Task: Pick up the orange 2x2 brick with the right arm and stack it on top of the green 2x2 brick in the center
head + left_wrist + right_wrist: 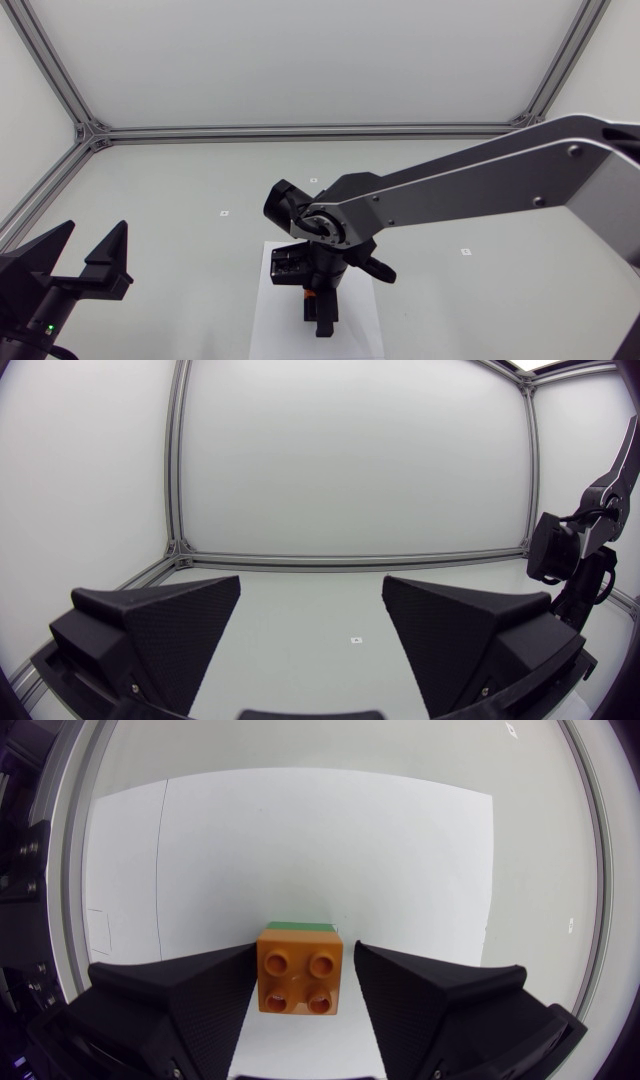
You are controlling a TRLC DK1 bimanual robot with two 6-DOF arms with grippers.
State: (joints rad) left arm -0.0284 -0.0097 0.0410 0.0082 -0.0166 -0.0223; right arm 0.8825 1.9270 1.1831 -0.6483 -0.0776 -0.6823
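Most looks done: orange brick (300, 972) seems seated on green brick (300, 925), toward 6 o'clock on the table (480, 200), yet whether the right gripper (304, 948) clamps it I cannot tell; release remains.

the right arm (480, 185) comes in from the right edge of the frame as a broad silver-grey link (500, 170) with small dark screw heads (573, 152) on its face. it ends in a round black joint (325, 225) ringed in silver. at lower left, the left gripper (94, 228) is matte black, with two wedge-shaped, finely textured fingers (170, 630) and a small green light (48, 327) on its base.
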